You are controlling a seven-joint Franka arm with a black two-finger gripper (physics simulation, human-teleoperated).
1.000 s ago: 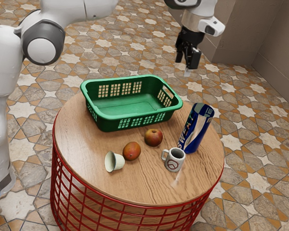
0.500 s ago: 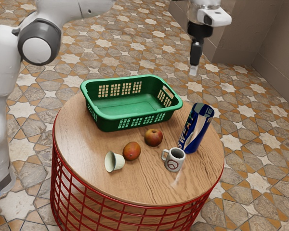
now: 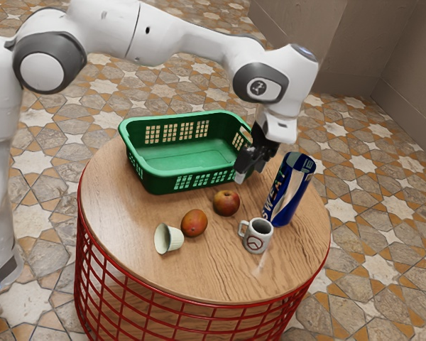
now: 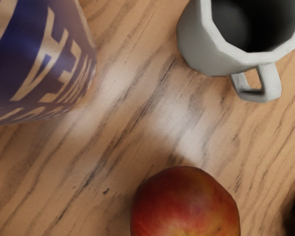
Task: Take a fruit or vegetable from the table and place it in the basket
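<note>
The apple (image 3: 226,203) sits well in from the edge of the table (image 3: 121,220), between basket (image 3: 156,181) and mug (image 3: 255,243), so centre the gripper (image 3: 246,174) over it before descending; whether its jaws are open, I cannot tell.

Our one glossy white, dark-grey-capped jointed arm (image 3: 170,35): upright at the exterior view's left, then reaching across toward its right. Our rounded white wrist (image 3: 287,78), grey-ringed: bent downward. Our black metal-and-plastic-looking gripper (image 3: 248,174): hung beneath, pointing down, tilted toward the exterior view's left.
</note>
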